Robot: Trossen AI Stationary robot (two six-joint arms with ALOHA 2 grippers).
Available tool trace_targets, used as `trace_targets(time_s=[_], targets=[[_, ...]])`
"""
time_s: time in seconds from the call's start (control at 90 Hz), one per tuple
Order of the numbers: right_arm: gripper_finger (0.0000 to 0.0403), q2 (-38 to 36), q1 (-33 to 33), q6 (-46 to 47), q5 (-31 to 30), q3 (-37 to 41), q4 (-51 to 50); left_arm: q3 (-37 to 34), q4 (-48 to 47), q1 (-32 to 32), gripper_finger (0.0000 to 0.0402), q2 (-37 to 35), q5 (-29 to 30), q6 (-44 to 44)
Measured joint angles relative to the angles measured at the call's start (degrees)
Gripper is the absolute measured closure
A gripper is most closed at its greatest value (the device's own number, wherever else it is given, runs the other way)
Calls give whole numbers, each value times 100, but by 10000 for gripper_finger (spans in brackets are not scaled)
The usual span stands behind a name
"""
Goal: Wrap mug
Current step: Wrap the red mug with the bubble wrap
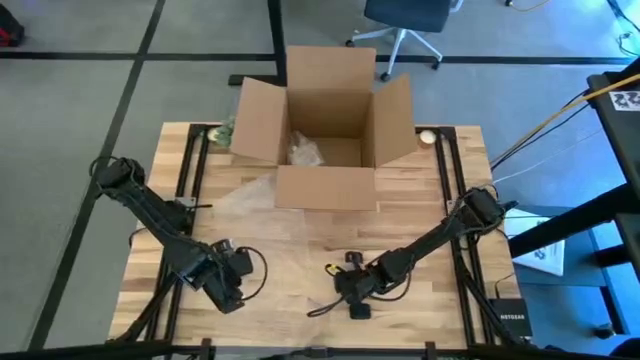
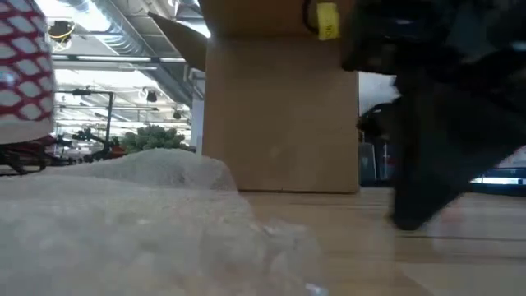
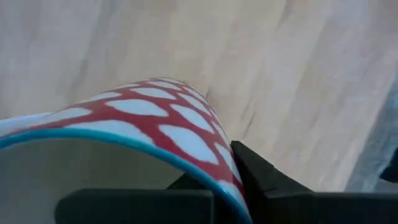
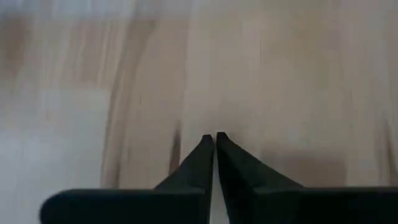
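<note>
Mug (image 3: 155, 118) sits in the left gripper (image 3: 205, 186), red with pale blue-white net pattern and a teal rim. Left wrist view looks across the open mouth and along the side, so the long axis seems to run away from the wrist over the wooden table (image 3: 298, 74); exact tilt not clear. One dark finger (image 3: 261, 177) presses the outside of the rim, the other part sits inside the mouth, so this gripper is clamped on the mug wall. In the low view the mug (image 2: 25, 70) shows at the far left edge, raised above the table, patterned side to the camera. In the high view the left gripper (image 1: 228, 285) is at the near-left part of the table (image 1: 300, 250); mug itself hard to pick out there.

Bubble wrap (image 2: 140, 222) lies flat, filling the low view's foreground; a pale sheet of it (image 1: 245, 195) is near the box's front left corner.

Right gripper (image 4: 214, 140) is low over bare wood near the table's front centre (image 1: 352, 290), fingertips pressed together, holding nothing.

Open cardboard box (image 1: 330, 130) stands at the back centre, flaps out, crumpled pale stuff inside (image 1: 305, 152). Yellow tag (image 2: 326, 20) in the low view, writing unreadable. Dark device (image 1: 510, 318) off the table's right edge reads "NETGEAR".
</note>
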State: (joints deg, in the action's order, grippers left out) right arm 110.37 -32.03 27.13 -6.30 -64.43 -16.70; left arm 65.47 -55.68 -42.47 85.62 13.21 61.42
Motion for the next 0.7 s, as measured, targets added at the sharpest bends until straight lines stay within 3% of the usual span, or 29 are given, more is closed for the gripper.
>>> trace_targets(time_s=[0.2, 0.3, 0.522, 0.7], targets=[[402, 257, 53, -652, -537, -61, 3083, 0, 131, 265, 400, 0, 46, -402], [402, 796, 140, -794, -749, -77, 3718, -2, 238, 358, 400, 0, 111, -521], [402, 1510, 170, -723, -644, -395, 3597, -2, 286, 379, 400, 0, 94, -576], [402, 1127, 103, -402, -195, -454, 1919, -2, 290, 364, 400, 0, 104, -578]])
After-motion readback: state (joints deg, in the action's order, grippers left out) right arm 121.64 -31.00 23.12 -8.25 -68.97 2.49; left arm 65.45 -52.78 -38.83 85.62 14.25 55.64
